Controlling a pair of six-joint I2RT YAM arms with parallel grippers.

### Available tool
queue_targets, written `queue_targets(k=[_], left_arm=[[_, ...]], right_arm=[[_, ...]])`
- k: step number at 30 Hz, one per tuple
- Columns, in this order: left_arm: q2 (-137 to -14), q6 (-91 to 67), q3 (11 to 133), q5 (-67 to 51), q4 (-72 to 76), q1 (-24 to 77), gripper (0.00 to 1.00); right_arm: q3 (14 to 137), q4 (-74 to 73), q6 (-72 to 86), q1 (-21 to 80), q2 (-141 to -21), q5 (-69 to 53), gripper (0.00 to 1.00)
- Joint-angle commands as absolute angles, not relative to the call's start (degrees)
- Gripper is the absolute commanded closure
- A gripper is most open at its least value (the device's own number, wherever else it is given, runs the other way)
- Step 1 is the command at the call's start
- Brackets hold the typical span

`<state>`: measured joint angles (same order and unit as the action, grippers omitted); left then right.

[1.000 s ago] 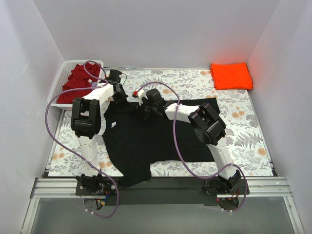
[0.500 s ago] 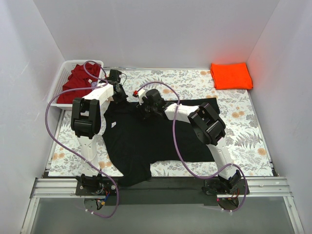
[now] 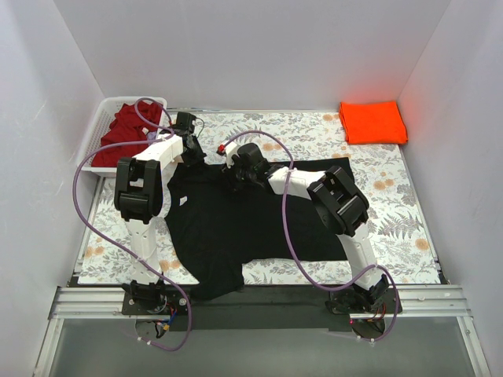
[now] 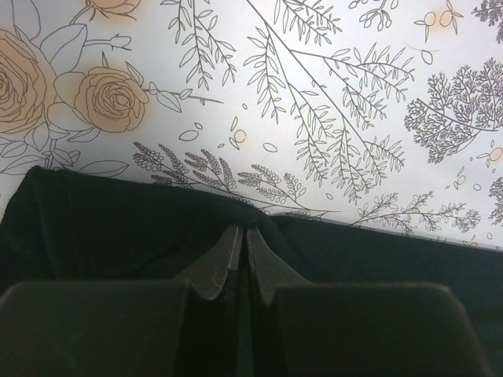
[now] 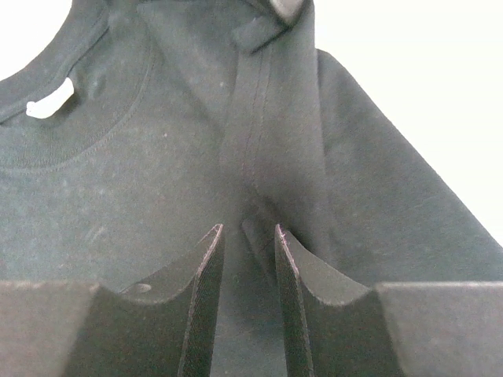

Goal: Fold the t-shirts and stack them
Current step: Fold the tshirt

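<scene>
Top external view: the black t-shirt [image 3: 236, 228] lies spread across the middle of the bench [image 3: 393, 204], one sleeve hanging over the near edge. My left claw [image 4: 242, 236] sits at the shirt's far left edge. Its jaws are pressed together on the cloth's rim, which tents up at the tips, with bare flowered bench just beyond. My right claw [image 5: 245, 232] is down on the shirt's far edge near the collar. It is narrow, with a raised ridge of black cloth between the fingers and the white neck label [image 5: 49, 100] off to one side. The orange t-shirt [image 3: 373, 122] lies folded in the far right corner. The dark red t-shirt [image 3: 126, 126] sits bunched in the white basket [image 3: 94, 149] at the far left corner.
</scene>
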<state>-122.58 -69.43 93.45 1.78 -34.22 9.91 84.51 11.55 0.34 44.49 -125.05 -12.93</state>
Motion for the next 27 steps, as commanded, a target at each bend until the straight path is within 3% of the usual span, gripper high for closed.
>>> queue_targets(k=[1, 22, 27], left_arm=[[-122.43, -68.91, 93.43, 1.14, -33.40, 9.67, 1.00], [-122.70, -68.82, 93.34, 0.97, -33.57, 9.76, 1.00], [-122.43, -68.73, 93.51, 1.32, -33.84, 9.75, 1.00]], right_arm=[[84.11, 14.59, 0.09, 44.91, -121.38, -11.25, 0.61], [84.99, 13.71, 1.49, 45.09, -129.99, -12.13, 0.62], [85.08, 13.45, 1.67, 45.09, -128.77, -12.74, 0.75]])
